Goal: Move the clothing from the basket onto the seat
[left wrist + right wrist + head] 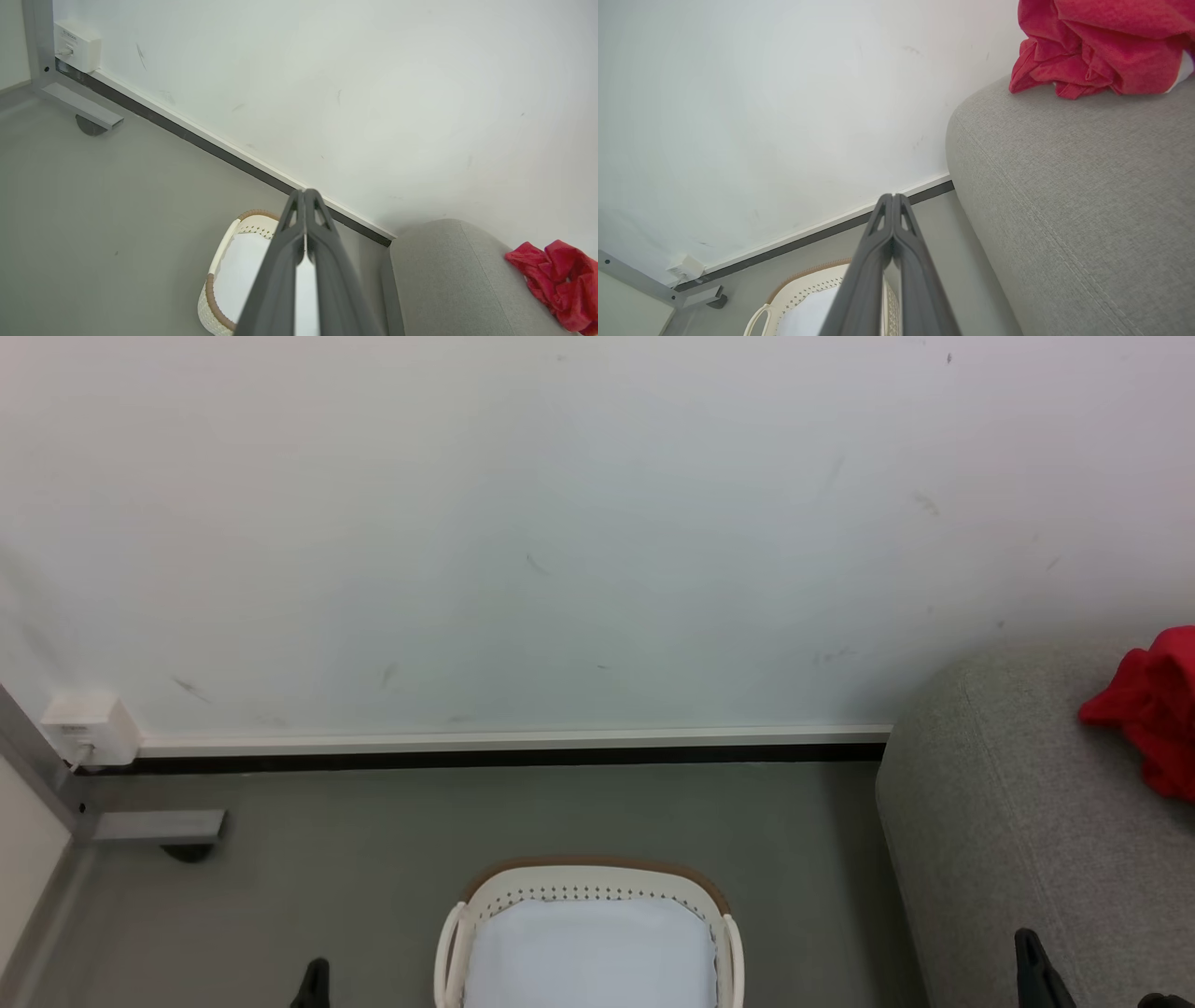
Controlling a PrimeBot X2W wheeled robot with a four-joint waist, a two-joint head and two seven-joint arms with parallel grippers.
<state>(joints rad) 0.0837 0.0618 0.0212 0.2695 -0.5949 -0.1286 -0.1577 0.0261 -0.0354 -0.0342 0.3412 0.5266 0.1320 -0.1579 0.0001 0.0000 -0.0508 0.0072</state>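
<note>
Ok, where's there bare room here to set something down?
The sofa is bare from its rounded left edge up to the red clothing bunched at the far right. The floor is open between the basket and the skirting, and left toward the metal foot. The strip between basket and sofa is narrowest.

Grey floor bears basket, seat; red clothing heaped on seat.

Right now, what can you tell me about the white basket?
The basket is cream-white plastic, oval, with a brown rim, rows of little holes and looped side handles. It stands upright on the grey floor, left of the sofa without touching it. The inside that shows is just its bare pale bottom.
</note>
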